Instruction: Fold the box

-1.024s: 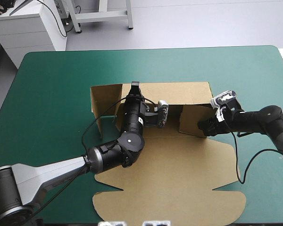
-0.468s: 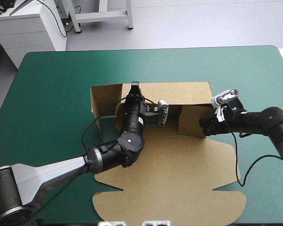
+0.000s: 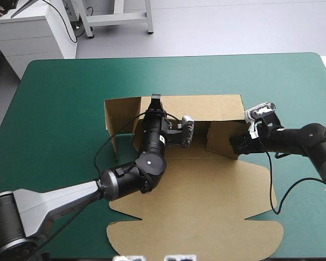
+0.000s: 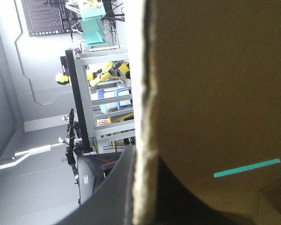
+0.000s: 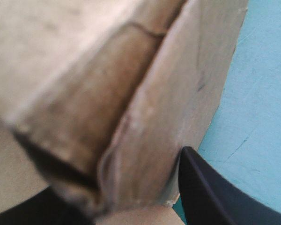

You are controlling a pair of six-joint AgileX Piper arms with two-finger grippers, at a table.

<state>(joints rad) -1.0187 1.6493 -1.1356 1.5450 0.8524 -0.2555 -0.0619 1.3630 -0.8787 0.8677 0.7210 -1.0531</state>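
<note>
Box: far walls upright, lid flat

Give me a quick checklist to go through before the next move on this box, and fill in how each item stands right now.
1. The left hand is shut on the far wall of the box: ok.
2. The right hand is shut on the right side wall: not yet, board is loose between the open fingers in its wrist view.
3. The left side wall is raised: ok.
4. The lid lies flat on the near side: ok.
5. The right side wall is tucked against the far wall: cannot tell, the joint is unclear.
</note>
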